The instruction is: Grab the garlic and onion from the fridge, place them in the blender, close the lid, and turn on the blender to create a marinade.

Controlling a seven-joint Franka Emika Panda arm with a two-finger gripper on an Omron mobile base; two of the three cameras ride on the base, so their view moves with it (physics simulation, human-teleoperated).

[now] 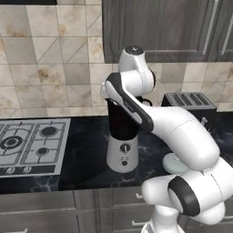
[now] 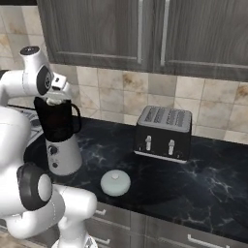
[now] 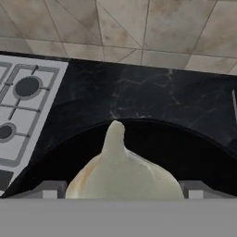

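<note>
Hovering garlic [image 3: 122, 173] over blender [image 1: 122, 132] rim, possibly loose

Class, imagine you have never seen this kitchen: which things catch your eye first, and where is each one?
The white arm bends over the dark blender on the black counter, and in the hand view a pale garlic bulb sits between the finger tips of the gripper, above the jug's round opening. The pale green lid lies on the counter in front of the black toaster, and a silver hob lies to the blender's left.
</note>
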